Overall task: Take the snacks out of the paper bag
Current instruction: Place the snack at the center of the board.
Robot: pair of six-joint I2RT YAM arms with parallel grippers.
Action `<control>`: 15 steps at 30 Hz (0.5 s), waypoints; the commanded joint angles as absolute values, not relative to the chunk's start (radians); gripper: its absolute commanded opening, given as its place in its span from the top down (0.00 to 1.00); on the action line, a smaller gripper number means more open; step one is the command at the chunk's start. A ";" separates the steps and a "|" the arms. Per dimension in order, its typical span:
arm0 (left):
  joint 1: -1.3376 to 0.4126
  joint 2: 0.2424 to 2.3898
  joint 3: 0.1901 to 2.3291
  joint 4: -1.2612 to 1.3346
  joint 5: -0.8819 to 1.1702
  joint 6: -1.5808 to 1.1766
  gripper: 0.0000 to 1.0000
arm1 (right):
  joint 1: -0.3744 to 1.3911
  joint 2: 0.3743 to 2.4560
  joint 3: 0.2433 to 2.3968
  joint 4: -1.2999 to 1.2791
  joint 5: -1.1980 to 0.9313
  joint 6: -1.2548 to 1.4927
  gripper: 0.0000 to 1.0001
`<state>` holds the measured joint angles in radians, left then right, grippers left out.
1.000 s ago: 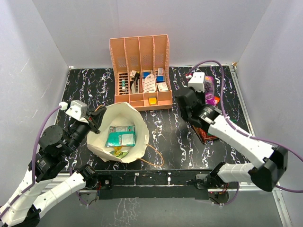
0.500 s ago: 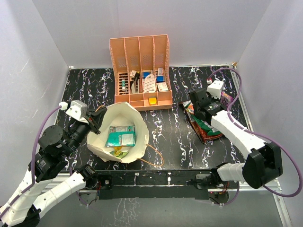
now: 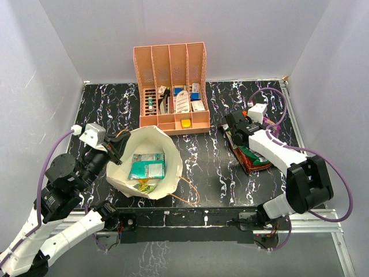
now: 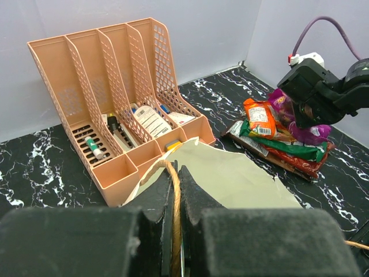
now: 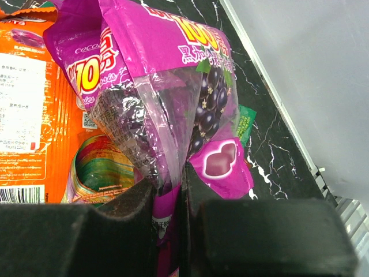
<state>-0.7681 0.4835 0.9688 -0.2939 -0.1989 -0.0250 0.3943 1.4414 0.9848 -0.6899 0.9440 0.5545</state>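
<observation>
The tan paper bag (image 3: pixel 167 144) stands open at the front left with a teal-white packet (image 3: pixel 147 166) lying inside. My left gripper (image 3: pixel 118 145) is shut on the bag's brown cord handle (image 4: pixel 174 190), which runs between the jaws, with the bag's side (image 4: pixel 230 179) just ahead. My right gripper (image 3: pixel 237 128) is shut on a purple packet (image 5: pixel 167 86), held low over a pile of snacks at the right. The pile holds an orange packet (image 4: pixel 259 117), a green one (image 4: pixel 282 147) and a red one (image 3: pixel 253 163). The purple packet (image 4: pixel 305 130) rests against this pile.
The peach slotted organizer (image 3: pixel 173 75) with small boxes and bottles stands at the back middle, just behind the bag. The white right wall (image 5: pixel 323 69) is close beside the snack pile. A loose cord handle (image 3: pixel 187 193) trails from the bag's front.
My right arm has lowered over the snack pile, carrying the purple packet down to it. My left gripper and the bag have not moved.
</observation>
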 commanded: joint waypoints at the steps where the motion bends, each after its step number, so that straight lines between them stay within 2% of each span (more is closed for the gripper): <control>1: -0.773 0.479 0.977 -0.286 -0.190 -0.029 1.00 | 0.394 1.482 0.959 -0.599 0.864 0.618 0.85; 10: -0.773 0.477 0.979 -0.290 -0.190 -0.032 1.00 | 0.394 1.523 0.894 -0.524 0.791 0.651 0.73; 15: -0.772 0.480 0.982 -0.288 -0.187 -0.032 1.00 | 0.394 1.465 0.907 -0.537 0.796 0.636 0.56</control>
<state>-0.7681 0.4835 0.9688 -0.2962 -0.1978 -0.0265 0.3943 1.4853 0.9245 -0.5545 0.9081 0.5900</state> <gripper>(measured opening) 0.007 0.385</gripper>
